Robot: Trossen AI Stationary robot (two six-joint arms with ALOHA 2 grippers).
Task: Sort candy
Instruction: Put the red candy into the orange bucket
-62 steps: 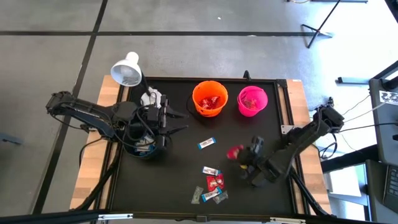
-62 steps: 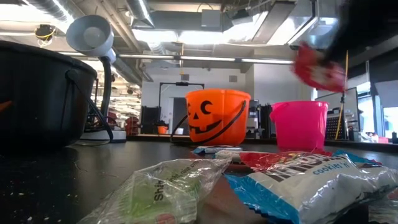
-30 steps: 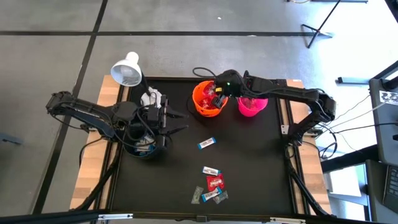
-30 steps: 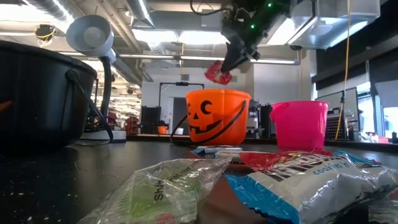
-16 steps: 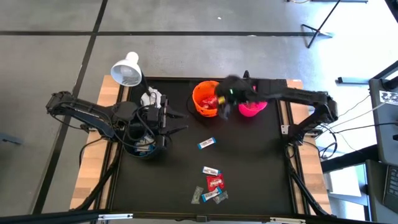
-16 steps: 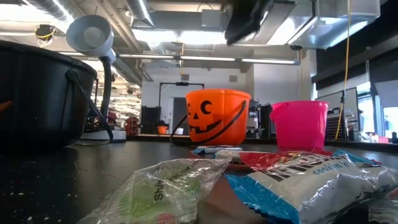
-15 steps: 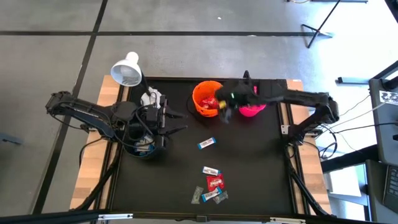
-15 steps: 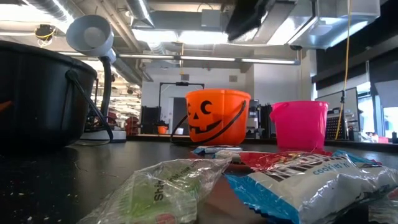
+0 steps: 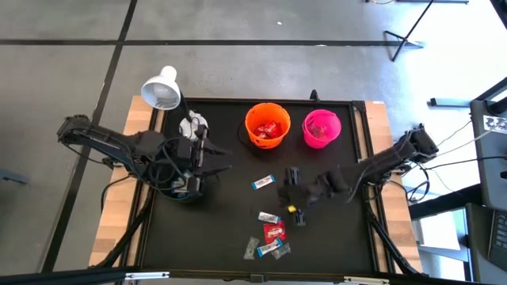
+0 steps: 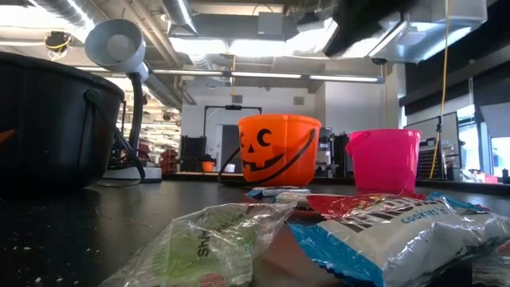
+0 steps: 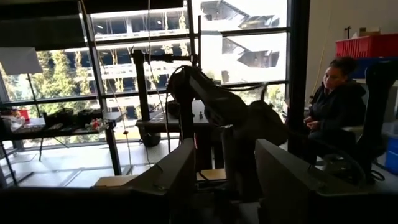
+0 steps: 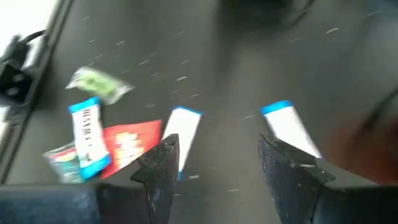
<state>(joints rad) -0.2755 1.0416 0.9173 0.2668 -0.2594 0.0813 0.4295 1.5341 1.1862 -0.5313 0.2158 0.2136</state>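
The left pincer (image 9: 207, 156) waits open and empty, well left of the orange bucket (image 9: 267, 125). Loose candy (image 9: 270, 231) lies on the counter (image 9: 333, 229) below that bucket; one blue-and-white piece (image 9: 264, 183) lies nearer it. The right pincer (image 9: 293, 194) hovers open and empty just right of that piece. For the next pick, centre the fingers (image 12: 163, 163) over one wrapper only, descend squarely, and close before lifting.

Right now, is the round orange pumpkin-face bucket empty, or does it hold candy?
It holds candy. From above, red wrappers lie inside the orange pumpkin-face bucket, which stands upright at the table's far edge.
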